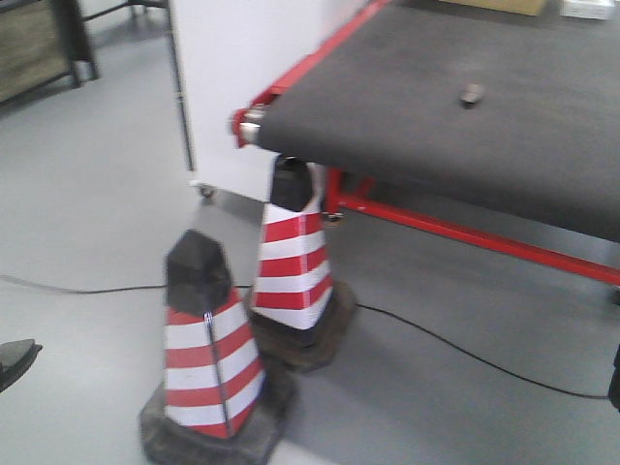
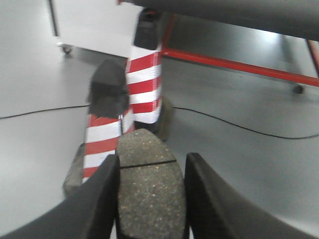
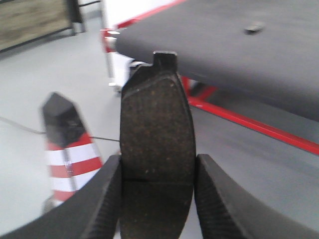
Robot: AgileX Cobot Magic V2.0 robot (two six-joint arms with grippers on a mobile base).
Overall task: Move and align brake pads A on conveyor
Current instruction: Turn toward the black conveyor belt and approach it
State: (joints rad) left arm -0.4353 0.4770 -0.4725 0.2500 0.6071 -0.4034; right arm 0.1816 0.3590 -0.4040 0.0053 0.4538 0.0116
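Carrying is the step judged to be in hand, since both pincers are loaded and neither is over the belt yet. Ahead of and above the right pincer (image 3: 155,199), the conveyor (image 3: 239,55) is seen as a wide charcoal belt with a red edge strip, and one small dark piece (image 3: 254,27) is lying on it, far out from the pincer; whether it is a brake pad cannot be told at this size. Beyond the belt's end a white cabinet (image 1: 232,87) on castors is seen. Below the belt, ahead of the left pincer (image 2: 149,199), two red-and-white cones (image 2: 107,124) are standing on the grey floor, the farther one right under the belt's end roller, and a thin black cable (image 2: 239,127) is trailed across the floor behind them.

The right pincer is closed on a brake pad (image 3: 157,129), gripped by its long edges with the tabbed end pointing away. The left pincer is likewise closed on a second brake pad (image 2: 147,174), its groove crossing just past the fingertips (image 2: 102,194).

To do the step well, each pad should be lifted above the red edge before being moved in, the cones being kept clear of. Pads should be set flat, long sides parallel, in line with the piece already on the belt if it proves to be a pad, and released only once they are resting on the belt
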